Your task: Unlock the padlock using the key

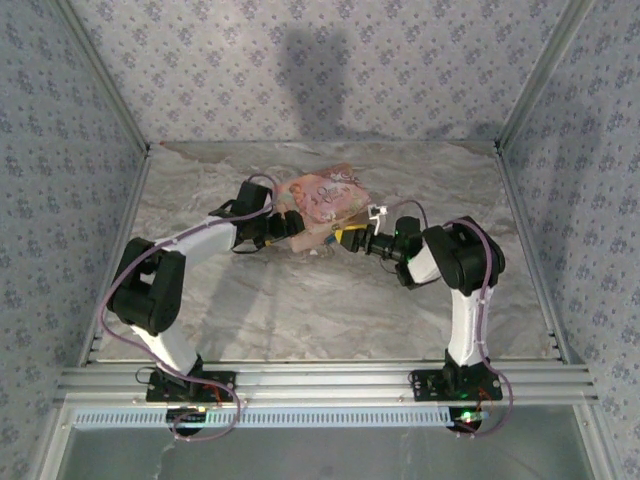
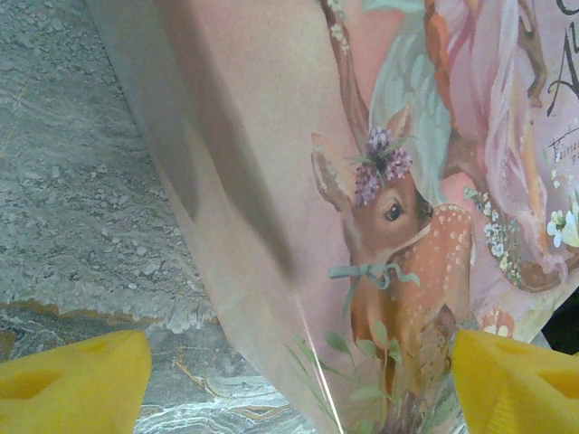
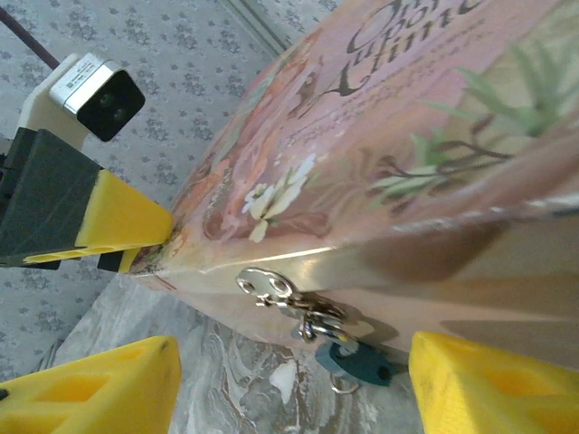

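A pink box point(image 1: 325, 198) printed with flowers and a fawn lies on the marbled table point(image 1: 300, 310), toward the far edge and about midway between the left and right edges. Both arms reach in to its near side, one from each end.

The padlock point(image 3: 355, 363) is a tiny teal thing hanging off the box's near face, just under a silvery clasp point(image 3: 268, 287) and a short run of metal links. It sits low, close above the table top.

The right gripper point(image 3: 294, 389) is right in front of it, spread wide and holding nothing. Its yellow fingertips point(image 3: 90, 389) stand to either side of the padlock, which hangs in the gap between them, nearer the right-hand finger than the left and touching neither.

The left gripper point(image 2: 298, 384) is also spread wide with nothing in its grasp. It faces the fawn end of the box, and the box's lower corner lies between its fingers. From the right wrist camera, one of its yellow fingers is pressed up close against that end of the box; I cannot tell whether it actually touches. The padlock is well along the box's face from it.
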You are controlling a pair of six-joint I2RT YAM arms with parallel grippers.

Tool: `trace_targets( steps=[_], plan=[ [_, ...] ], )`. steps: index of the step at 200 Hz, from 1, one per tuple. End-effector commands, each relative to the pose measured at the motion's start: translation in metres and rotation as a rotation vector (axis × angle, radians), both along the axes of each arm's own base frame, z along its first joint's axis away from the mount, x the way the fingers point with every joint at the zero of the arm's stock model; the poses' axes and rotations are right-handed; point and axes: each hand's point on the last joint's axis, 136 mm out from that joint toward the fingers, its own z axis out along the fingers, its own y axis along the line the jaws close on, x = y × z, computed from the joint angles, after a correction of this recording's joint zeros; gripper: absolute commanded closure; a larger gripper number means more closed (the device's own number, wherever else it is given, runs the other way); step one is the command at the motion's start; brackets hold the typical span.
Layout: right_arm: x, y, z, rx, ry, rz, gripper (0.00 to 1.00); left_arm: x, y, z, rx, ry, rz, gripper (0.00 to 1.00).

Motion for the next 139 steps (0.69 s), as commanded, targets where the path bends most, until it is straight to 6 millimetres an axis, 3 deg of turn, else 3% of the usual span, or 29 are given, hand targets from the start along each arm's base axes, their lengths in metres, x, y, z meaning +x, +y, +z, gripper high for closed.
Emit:
trace_targets(
  steps=[1, 75, 139],
  plan=[
    [0.001, 0.011, 0.002, 0.019, -0.02, 0.029, 0.33, -0.007, 0.005, -0.01, 0.048, 0.042, -0.006, 0.15],
    [-0.001, 0.029, -0.009, 0.016, -0.002, 0.07, 0.37, -0.008, 0.004, -0.018, 0.046, 0.058, -0.003, 0.15],
    [0.005, 0.03, -0.008, 0.025, -0.031, 0.06, 0.37, -0.008, 0.004, -0.02, 0.042, 0.062, -0.001, 0.15]
  ],
)
